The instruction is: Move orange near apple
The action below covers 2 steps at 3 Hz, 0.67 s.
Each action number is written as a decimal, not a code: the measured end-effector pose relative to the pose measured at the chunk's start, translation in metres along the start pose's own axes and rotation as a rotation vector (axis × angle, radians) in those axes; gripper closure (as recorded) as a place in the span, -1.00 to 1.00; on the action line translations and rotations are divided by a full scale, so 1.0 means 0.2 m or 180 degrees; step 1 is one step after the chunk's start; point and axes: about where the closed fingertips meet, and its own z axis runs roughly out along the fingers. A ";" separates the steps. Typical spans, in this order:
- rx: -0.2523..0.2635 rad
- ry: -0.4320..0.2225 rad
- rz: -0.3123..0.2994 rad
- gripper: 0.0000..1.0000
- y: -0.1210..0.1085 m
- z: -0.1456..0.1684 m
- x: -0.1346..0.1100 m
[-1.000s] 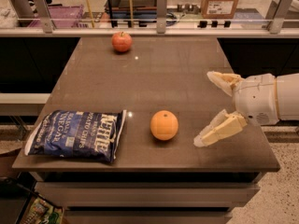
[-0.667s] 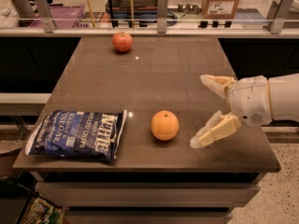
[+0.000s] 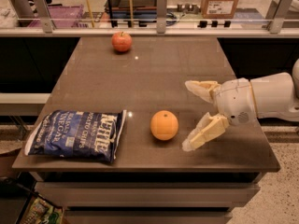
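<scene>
A dark brown table [image 3: 140, 87] fills the view, with a railed ledge and a cardboard box [image 3: 223, 1] beyond its twelve-o'clock edge. The white gripper [image 3: 187, 115] reaches in from three o'clock, fingers spread wide apart. A blue chip bag [image 3: 77, 134] at eight o'clock reads "potato chips" and, seemingly, "vinegar". The orange [image 3: 164, 125] sits near six o'clock, just beside the gripper. The apple [image 3: 121, 42] sits at twelve, open tabletop between them.

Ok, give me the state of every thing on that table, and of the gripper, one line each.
orange: loose on the table near the front edge, not gripped.
apple: upright, stem up, at the far end, well apart from the orange.
chip bag: lying flat at the front left.
gripper: open, empty, just right of the orange, not touching it.
</scene>
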 end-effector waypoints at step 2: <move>-0.0119 -0.0155 -0.0061 -1.00 0.05 0.12 -0.02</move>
